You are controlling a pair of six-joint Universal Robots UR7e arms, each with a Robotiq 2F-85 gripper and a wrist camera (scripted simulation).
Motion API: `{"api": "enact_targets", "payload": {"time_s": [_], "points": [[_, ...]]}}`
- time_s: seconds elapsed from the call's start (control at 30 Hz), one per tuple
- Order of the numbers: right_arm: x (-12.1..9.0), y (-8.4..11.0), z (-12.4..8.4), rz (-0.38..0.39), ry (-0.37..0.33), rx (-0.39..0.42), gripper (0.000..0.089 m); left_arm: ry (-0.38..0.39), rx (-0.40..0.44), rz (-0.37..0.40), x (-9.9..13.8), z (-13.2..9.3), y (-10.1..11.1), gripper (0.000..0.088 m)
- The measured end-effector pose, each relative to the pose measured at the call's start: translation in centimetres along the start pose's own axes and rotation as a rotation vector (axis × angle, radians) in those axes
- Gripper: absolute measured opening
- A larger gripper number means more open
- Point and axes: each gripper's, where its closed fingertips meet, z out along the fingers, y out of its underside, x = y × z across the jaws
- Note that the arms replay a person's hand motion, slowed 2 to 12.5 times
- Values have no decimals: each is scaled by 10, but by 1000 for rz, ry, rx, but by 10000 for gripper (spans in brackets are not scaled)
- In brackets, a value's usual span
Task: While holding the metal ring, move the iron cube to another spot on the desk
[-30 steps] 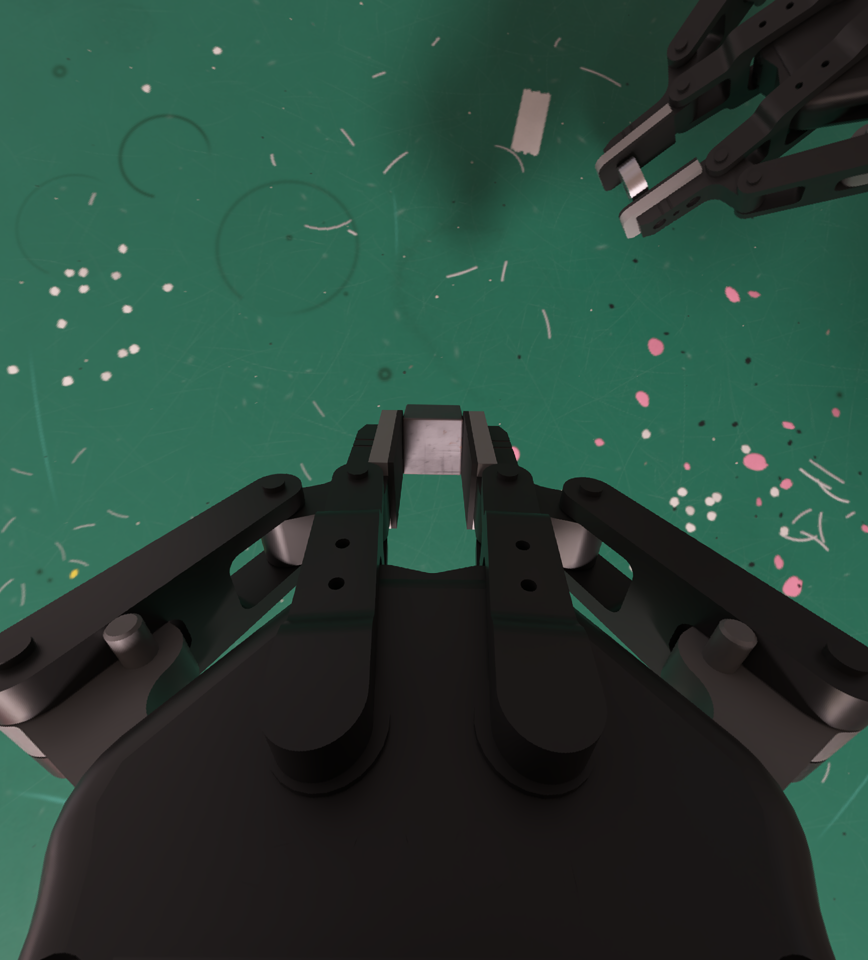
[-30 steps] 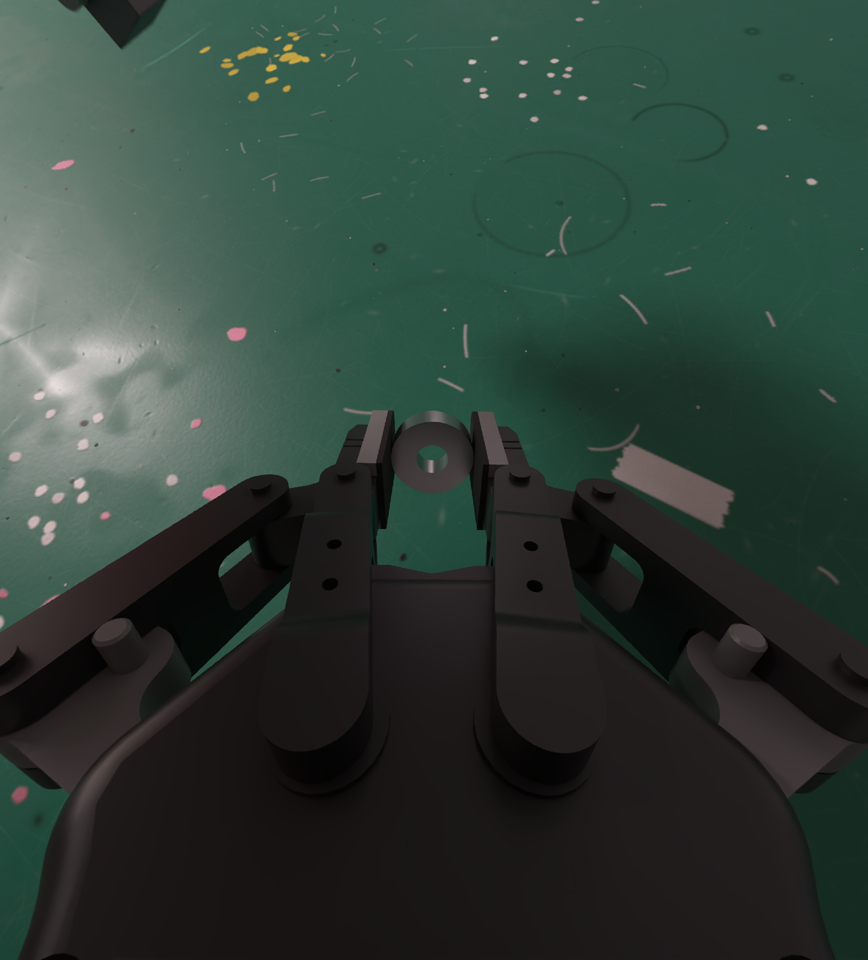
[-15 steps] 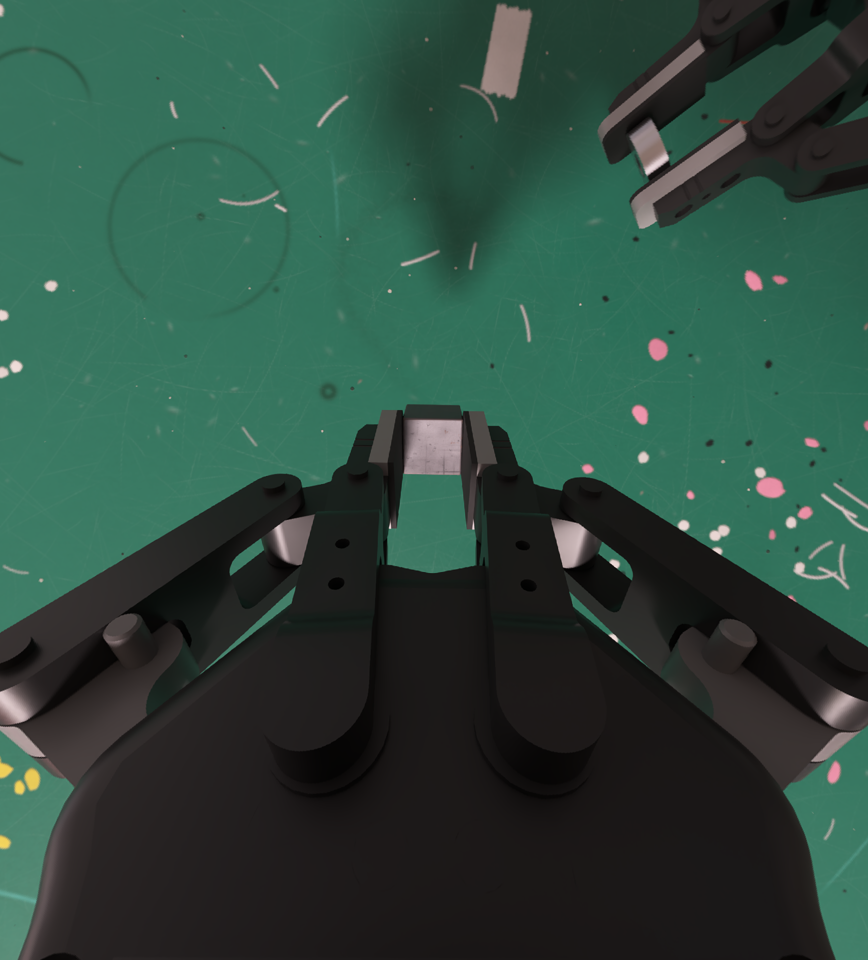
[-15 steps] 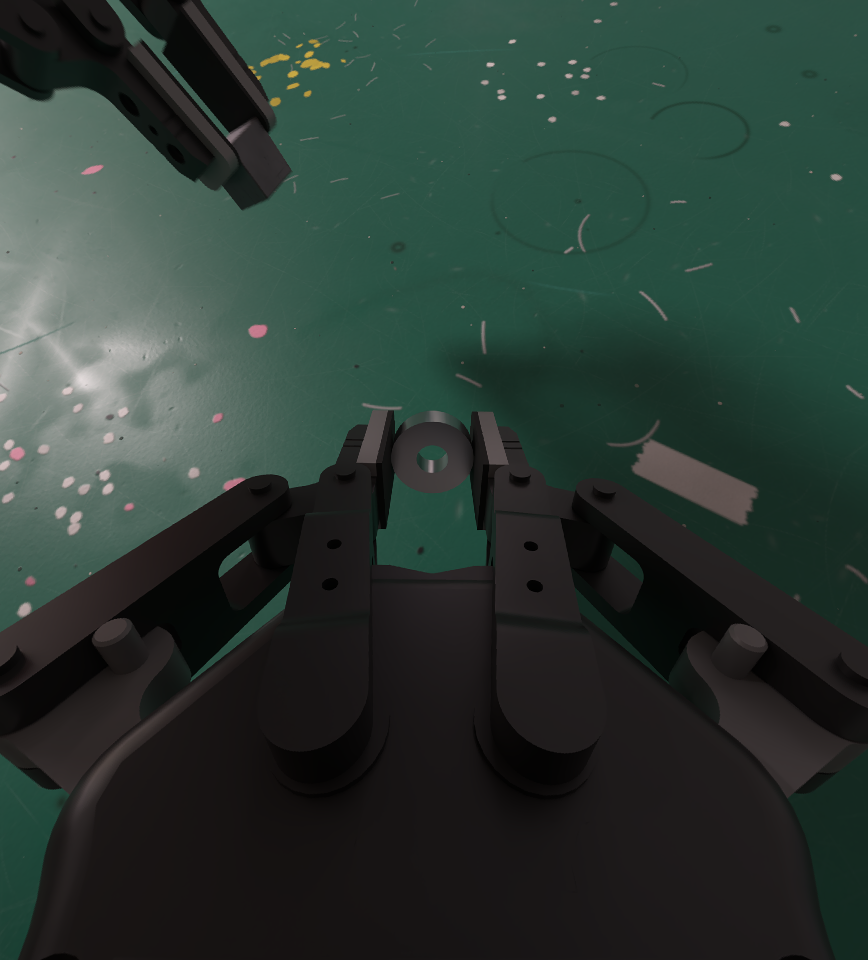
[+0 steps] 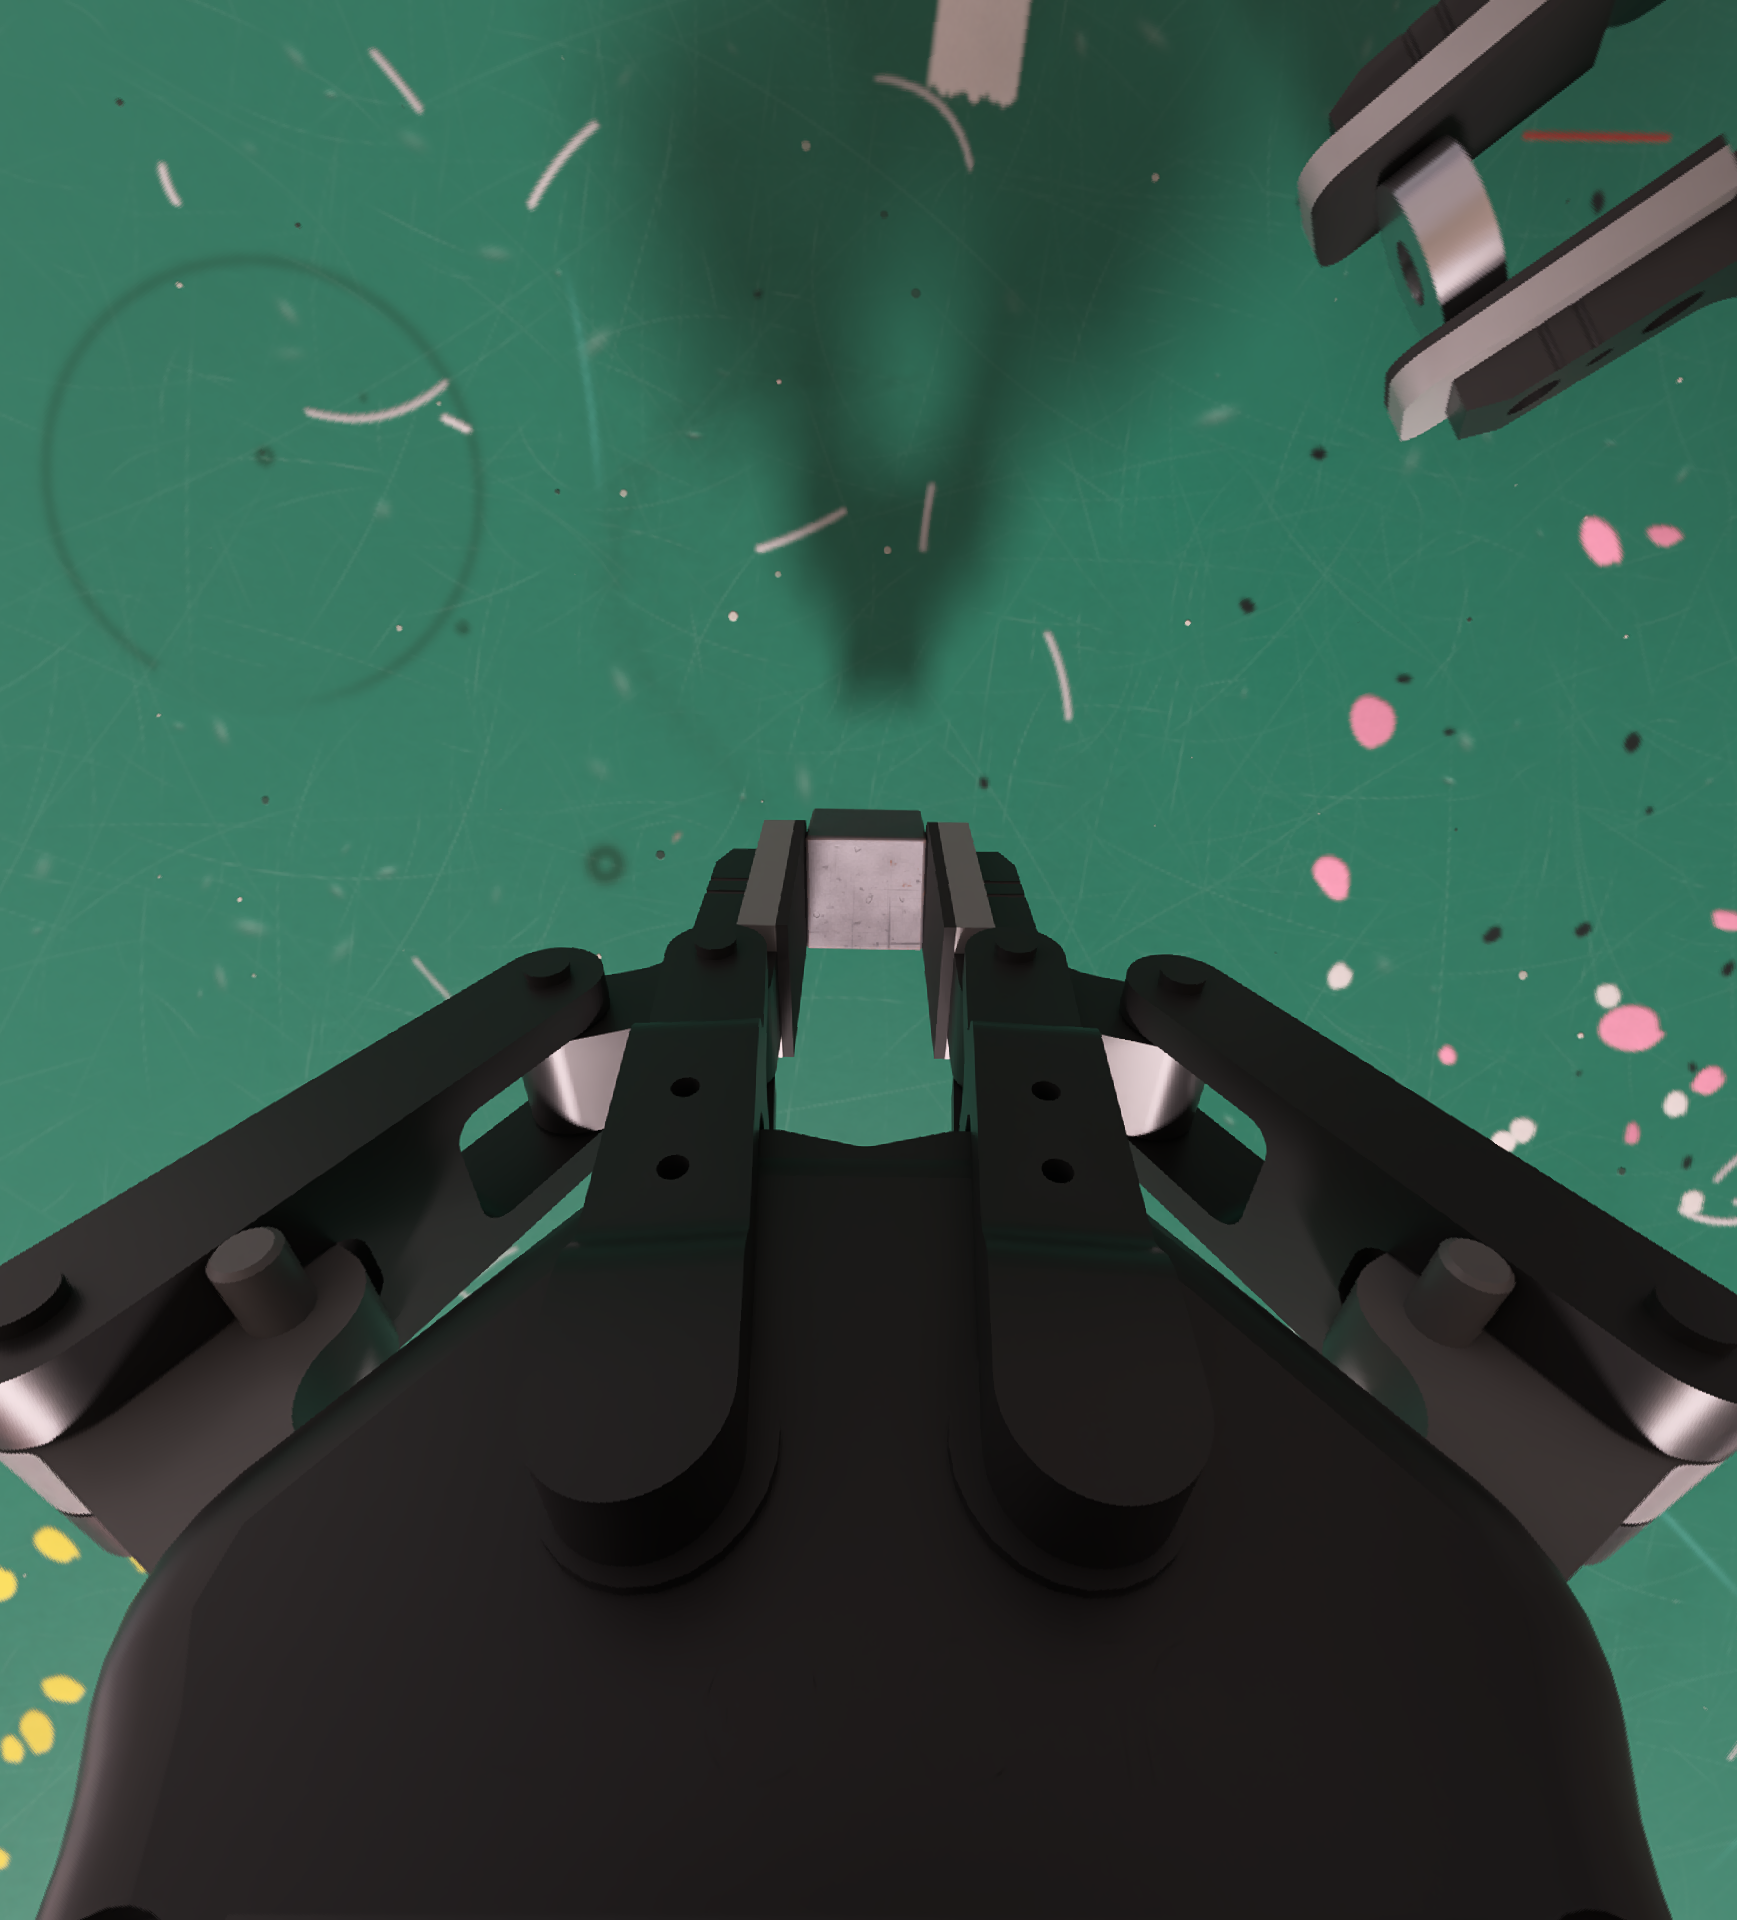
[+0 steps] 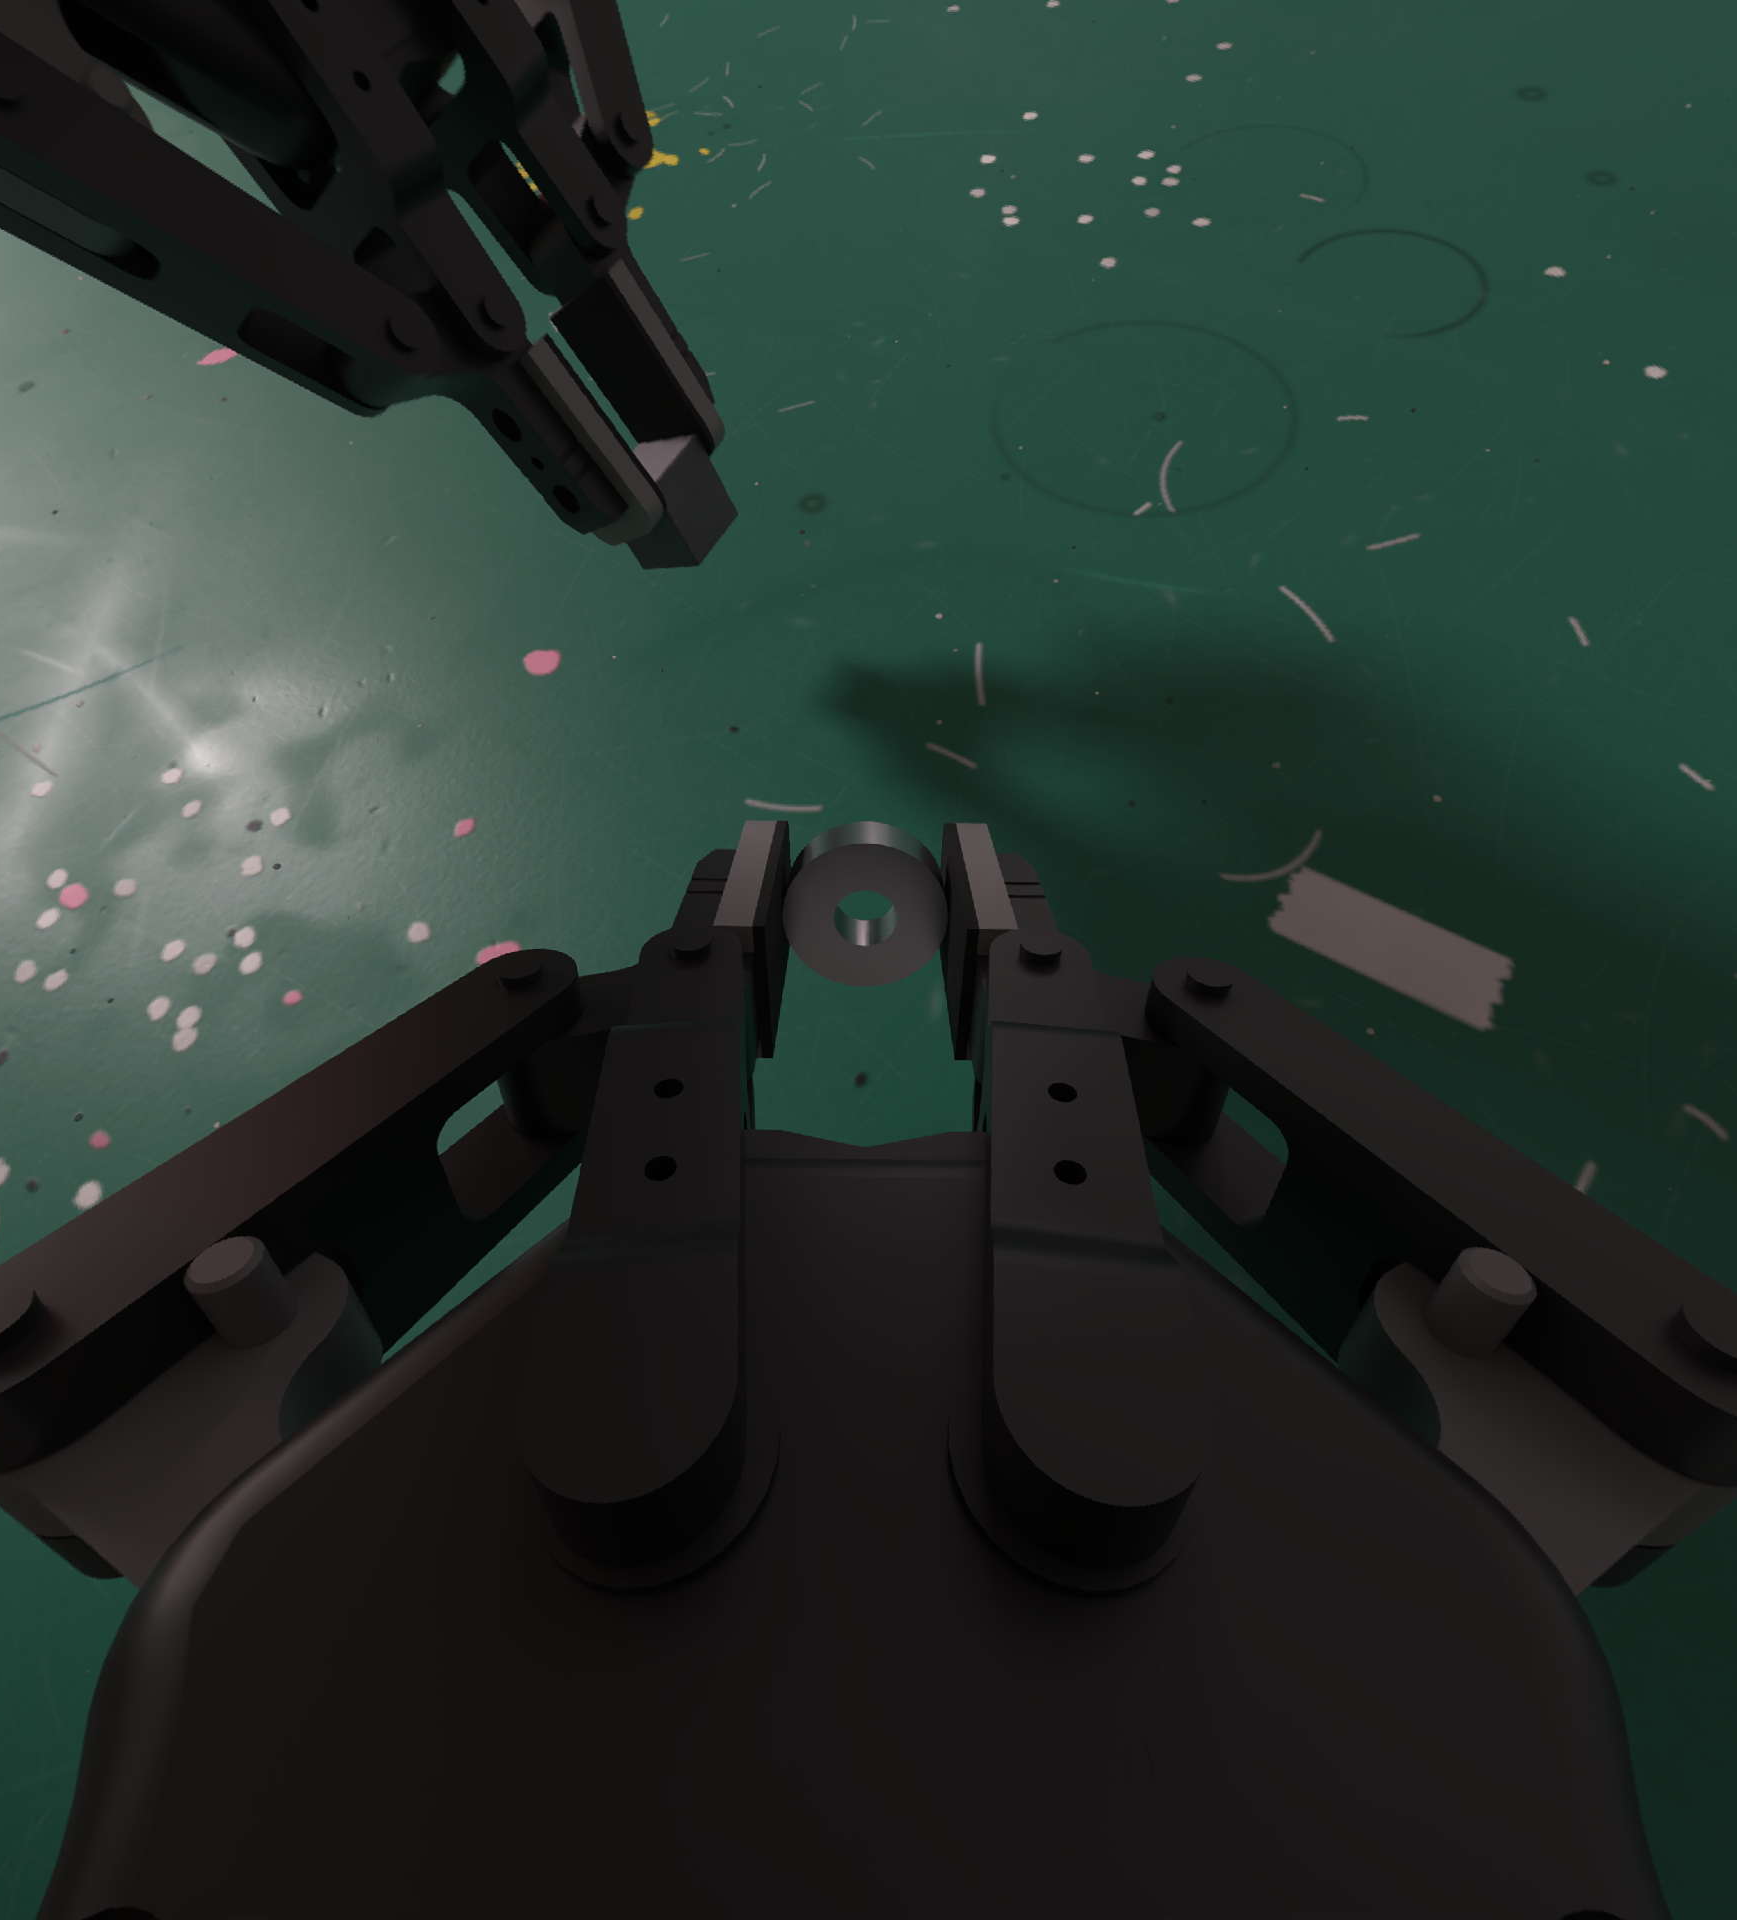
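Note:
My left gripper (image 5: pixel 864 883) is shut on the grey iron cube (image 5: pixel 864 891) and holds it above the green desk (image 5: pixel 428 831). In the right wrist view the cube (image 6: pixel 687 499) shows at the upper left, between that gripper's fingers. My right gripper (image 6: pixel 866 904) is shut on the metal ring (image 6: pixel 864 916), a thick grey ring with a small hole, held above the desk. In the left wrist view the ring (image 5: pixel 1446 223) shows at the upper right, between the right gripper's fingers (image 5: pixel 1529 312).
The green desk (image 6: pixel 1259 727) is scratched and flecked with white, pink and yellow paint spots. A grey strip of tape (image 6: pixel 1389 945) lies on it to the right of my right gripper; it also shows in the left wrist view (image 5: pixel 978 52). Arm shadows fall across the desk.
My left gripper has carried the cube toward the right gripper and lower to the desk. The right gripper still holds the ring and has barely moved.

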Motion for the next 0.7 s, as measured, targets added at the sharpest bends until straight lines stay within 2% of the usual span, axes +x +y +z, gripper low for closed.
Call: {"api": "enact_targets", "payload": {"time_s": [0.33,0.7], "points": [[2,1,-5,-8,20,-1,260,6,-78,60,-1,17,2,201],[6,3,-9,-9,40,0,260,-34,-153,149,-9,27,4,201]]}}
